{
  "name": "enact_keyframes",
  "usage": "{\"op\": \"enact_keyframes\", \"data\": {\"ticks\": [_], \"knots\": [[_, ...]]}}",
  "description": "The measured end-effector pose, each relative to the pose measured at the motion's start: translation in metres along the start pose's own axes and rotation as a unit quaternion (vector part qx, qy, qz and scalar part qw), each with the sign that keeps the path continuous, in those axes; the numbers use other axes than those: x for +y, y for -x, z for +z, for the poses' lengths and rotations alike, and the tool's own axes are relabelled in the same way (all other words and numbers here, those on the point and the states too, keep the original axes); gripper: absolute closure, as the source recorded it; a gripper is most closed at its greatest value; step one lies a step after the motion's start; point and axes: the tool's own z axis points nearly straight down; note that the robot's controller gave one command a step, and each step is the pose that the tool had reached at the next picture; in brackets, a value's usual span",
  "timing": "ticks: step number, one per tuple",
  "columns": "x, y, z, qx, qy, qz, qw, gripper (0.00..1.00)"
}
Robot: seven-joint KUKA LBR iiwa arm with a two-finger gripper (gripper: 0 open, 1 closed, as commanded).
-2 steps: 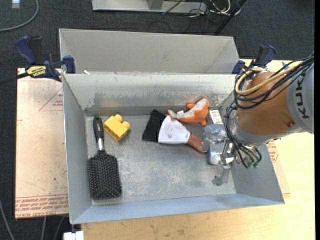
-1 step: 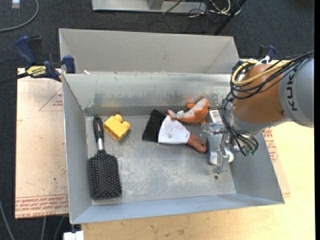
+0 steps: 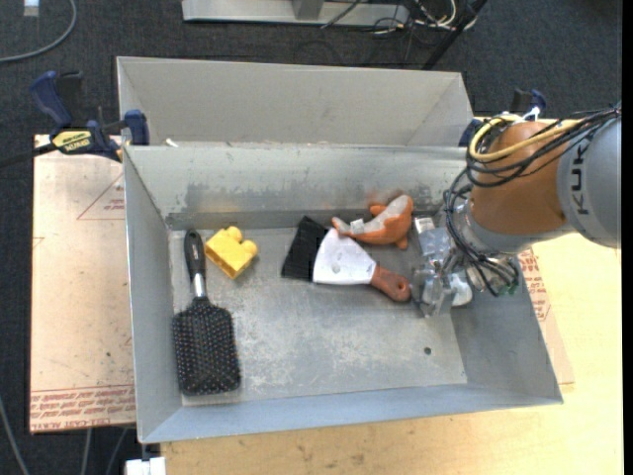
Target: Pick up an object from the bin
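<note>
Black plastic up front: a hairbrush (image 3: 206, 349) lies nearest the camera in the bin's front-left corner. Its studded paddle head is toward us and the thin handle points away to the back. The bin (image 3: 326, 364) itself is grey sheet metal with a scuffed floor that's mostly bare at the front.

Next back, on the right side, the gripper (image 3: 440, 290) sits low over the floor close to the right wall, hanging off the arm's orange cover (image 3: 514, 191). From this angle it's a tangle of shiny metal and cables, so honestly I can't tell how wide it's set.

The bit that matters imo: the closest thing to it is a hand brush (image 3: 341, 260), just to the view's left. Its long axis runs diagonally. Black bristles are at the far-left end, a flat white body is in the middle, and a slim reddish-brown handle (image 3: 393, 285) is at the near-right end. The handle tip ends just beside the gripper, so it points pretty much straight at the tool. I'd guess a grab wants to close across that narrow handle rather than the wide body.

Level with the bristles but well apart to the left is a chunky yellow block (image 3: 232, 251), hard-looking plastic. Furthest back, a curved orange-and-white piece (image 3: 384, 221) lies right behind the brush's body, near the back wall.
</note>
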Motion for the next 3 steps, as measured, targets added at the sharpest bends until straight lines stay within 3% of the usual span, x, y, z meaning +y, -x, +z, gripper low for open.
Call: {"op": "enact_keyframes", "data": {"ticks": [1,2,3], "knots": [[0.000,0.000,0.000,0.0000,0.000,0.000,1.0000,1.00],[0.022,-0.001,0.012,-0.0006,0.000,0.022,0.9998,0.00],[0.022,-0.001,0.012,-0.0007,0.000,0.022,0.9998,0.00]]}}
